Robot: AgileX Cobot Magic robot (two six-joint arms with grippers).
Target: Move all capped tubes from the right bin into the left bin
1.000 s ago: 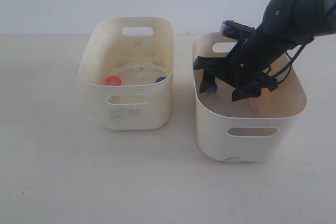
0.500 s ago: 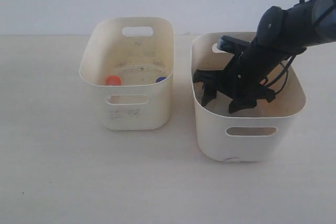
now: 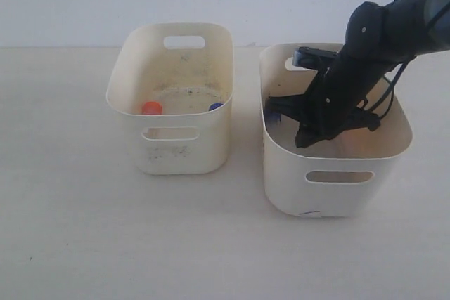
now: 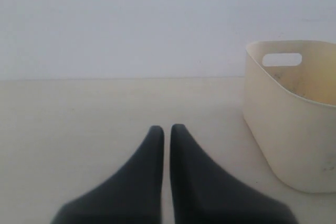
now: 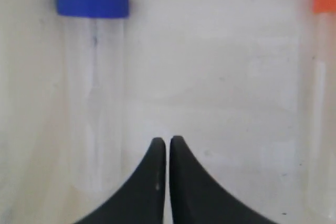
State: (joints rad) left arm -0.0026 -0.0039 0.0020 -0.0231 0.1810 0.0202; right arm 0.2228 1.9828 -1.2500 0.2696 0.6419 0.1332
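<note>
**A:** Exterior view, entries?

**B:** One cream-white rounded plastic left bin (image 3: 172, 152) with a speckled floor, standing on the pale desk (image 3: 84, 230). It holds two capped tubes, which show only as one orange cap (image 3: 151, 108) and one blue cap (image 3: 216, 106) near the front wall. One cream-white rounded plastic right bin (image 3: 337, 187) stands near it, not touching. The black right gripper (image 3: 304, 138) reaches down inside the right bin, and the arm and wall hide most of that bin's tubes.

**A:** Left wrist view?

**B:** One black left gripper (image 4: 166, 129), fingers together and holding nothing, above the desk. A bin stands apart from it; judging by its specked wall, it is the left bin.

**A:** Right wrist view?

**B:** The right gripper's fingers are pressed together on nothing, over the right bin's floor. One clear plastic blue-capped tube (image 5: 94, 93) lies just beside one finger. One clear orange-capped tube (image 5: 320, 103) lies well apart on the other side, cut off by the frame edge. Both lie flat and parallel.

**A:** Tally and handling?

**B:** Two bins and two grippers. Four tubes, two blue-capped and two orange-capped, with two in each bin, so two remain to move. Handling, as a judgement: light, stiff and smooth-walled, so likely to roll or slip out of a pinch, and not fragile. Take hold across the mid-barrel, with the fingers parted and astride the tube.
</note>
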